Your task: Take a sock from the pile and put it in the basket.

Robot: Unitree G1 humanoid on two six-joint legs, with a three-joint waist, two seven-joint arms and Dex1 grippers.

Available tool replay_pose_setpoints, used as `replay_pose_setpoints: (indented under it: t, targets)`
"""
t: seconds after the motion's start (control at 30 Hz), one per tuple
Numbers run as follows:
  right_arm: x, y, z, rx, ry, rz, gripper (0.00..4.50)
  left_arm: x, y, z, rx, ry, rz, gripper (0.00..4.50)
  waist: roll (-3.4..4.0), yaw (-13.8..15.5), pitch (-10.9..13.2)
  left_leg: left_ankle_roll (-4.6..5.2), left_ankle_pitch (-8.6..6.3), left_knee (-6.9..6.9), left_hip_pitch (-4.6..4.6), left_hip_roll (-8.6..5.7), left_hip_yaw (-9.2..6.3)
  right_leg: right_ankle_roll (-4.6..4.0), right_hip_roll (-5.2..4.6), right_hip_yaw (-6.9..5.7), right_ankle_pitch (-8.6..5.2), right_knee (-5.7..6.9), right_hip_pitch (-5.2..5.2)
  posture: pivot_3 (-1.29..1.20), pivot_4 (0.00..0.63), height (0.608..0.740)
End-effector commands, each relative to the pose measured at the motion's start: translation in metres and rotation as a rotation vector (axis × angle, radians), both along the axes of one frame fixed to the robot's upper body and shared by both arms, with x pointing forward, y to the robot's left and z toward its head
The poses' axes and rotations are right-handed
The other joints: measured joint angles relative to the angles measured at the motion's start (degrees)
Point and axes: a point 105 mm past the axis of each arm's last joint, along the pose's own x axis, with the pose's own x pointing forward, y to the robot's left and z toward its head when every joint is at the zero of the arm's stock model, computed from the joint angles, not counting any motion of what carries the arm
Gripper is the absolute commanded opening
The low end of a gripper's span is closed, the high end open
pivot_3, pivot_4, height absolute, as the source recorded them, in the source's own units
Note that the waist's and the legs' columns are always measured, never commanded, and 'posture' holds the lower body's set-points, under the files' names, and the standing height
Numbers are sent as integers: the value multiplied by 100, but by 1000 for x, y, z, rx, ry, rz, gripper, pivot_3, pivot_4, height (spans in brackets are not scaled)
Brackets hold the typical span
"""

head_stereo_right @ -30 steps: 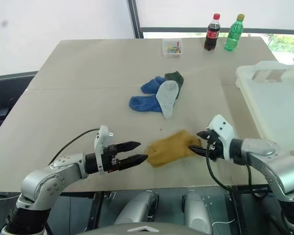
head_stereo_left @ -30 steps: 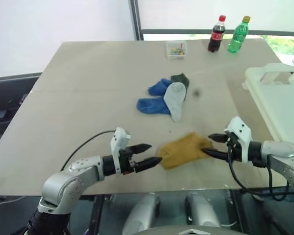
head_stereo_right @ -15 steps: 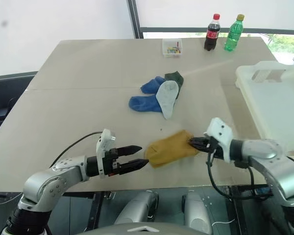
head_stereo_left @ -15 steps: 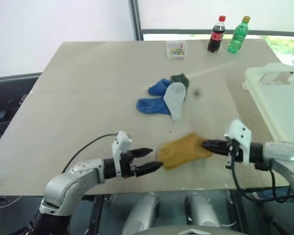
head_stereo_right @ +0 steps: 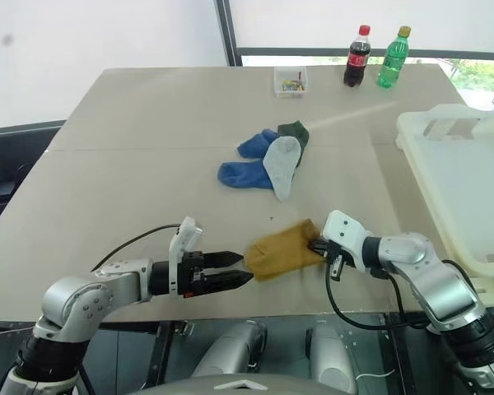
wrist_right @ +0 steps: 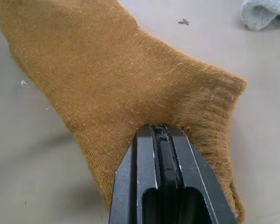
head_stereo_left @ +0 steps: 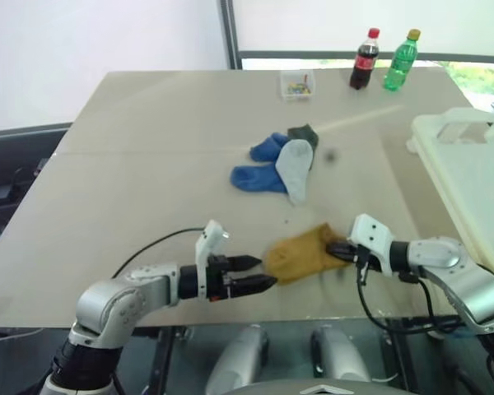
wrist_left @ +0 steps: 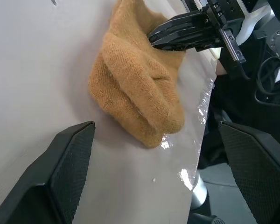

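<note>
Left eye view: mustard sock [head_stereo_left: 303,254] lies on the desk [head_stereo_left: 148,164] near its front edge, apart from the pile [head_stereo_left: 278,161]; right pincer [head_stereo_left: 336,249] is closed, pinching the sock's edge.
Right eye view: left pincer [head_stereo_right: 240,271] is spread wide, tips just beside the sock; basket [head_stereo_right: 465,177] stands at the desk's right.
Left wrist view: sock rumpled.
Right wrist view: fingers pressed together on knit fabric.
Writing: none readable on the two bottles [head_stereo_left: 382,58].
</note>
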Motion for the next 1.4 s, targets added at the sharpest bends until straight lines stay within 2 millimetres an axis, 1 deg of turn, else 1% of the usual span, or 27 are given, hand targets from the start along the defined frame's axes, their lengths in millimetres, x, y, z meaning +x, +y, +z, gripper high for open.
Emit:
replay_pose_setpoints:
  t: [0.03, 0.17, 0.37, 0.5, 0.57, 0.7, 0.87, 1.13, 1.4]
  targets:
    - [-2, 2, -2, -4, 6, 1, 139, -8, -8, -13, 16, 99, -39, 4500, -3, -3, -2, 0, 0, 0, 0, 0, 0, 0, 0, 1, 0, 0, 0, 0, 150, 740]
    - [-2, 3, 1, 6, -4, -11, 139, -6, -15, -15, 25, 109, -63, 4500, -2, -3, -4, -1, 0, 0, 1, 0, 0, 0, 0, 2, 0, 0, 0, 0, 150, 740]
    - [-3, 3, 3, 15, -11, -28, 139, -1, -28, -9, -26, 111, -79, 4500, -6, 2, -7, -1, 0, 0, 1, -1, 0, 0, 0, 2, 0, 0, 0, 0, 150, 740]
    - [-2, 1, 3, 15, -14, -45, 139, 10, -45, 10, -155, 7, -88, 4500, -7, 4, -6, -1, 1, 1, -1, -1, 0, 0, -1, 2, 1, 0, -1, 0, 150, 740]
    - [-2, 1, 4, 19, -17, -54, 139, 10, -50, 19, -208, -12, -111, 4500, -9, 4, -5, -1, 1, 3, -4, -2, -1, 0, -1, 1, 1, 0, -2, 0, 150, 740]
    - [-1, 0, 6, 26, -21, -65, 139, 13, -56, 30, -241, -133, -171, 4500, -8, 0, -4, -2, 1, 3, -5, 0, -2, 0, 0, -2, 0, 0, -3, 0, 150, 740]
    - [-1, -2, 9, 29, -27, -80, 139, 20, -66, 40, -287, -214, -195, 4500, -9, 4, -4, -1, 1, 4, -6, -3, -1, 0, -2, 0, 1, 0, -2, 0, 150, 740]
    - [-4, -4, 12, 38, -32, -99, 139, 26, -83, 38, -312, -263, -249, 4500, -10, 5, -4, -1, 1, 4, -9, -4, -3, 0, 0, -3, 1, -1, -3, 0, 150, 740]
    - [-5, -4, 16, 39, -54, -108, 139, 33, -97, 39, -351, -271, -262, 4500, -11, 4, -3, -1, 1, 6, -11, -4, -5, 1, 0, -4, 1, -1, -4, 0, 150, 740]
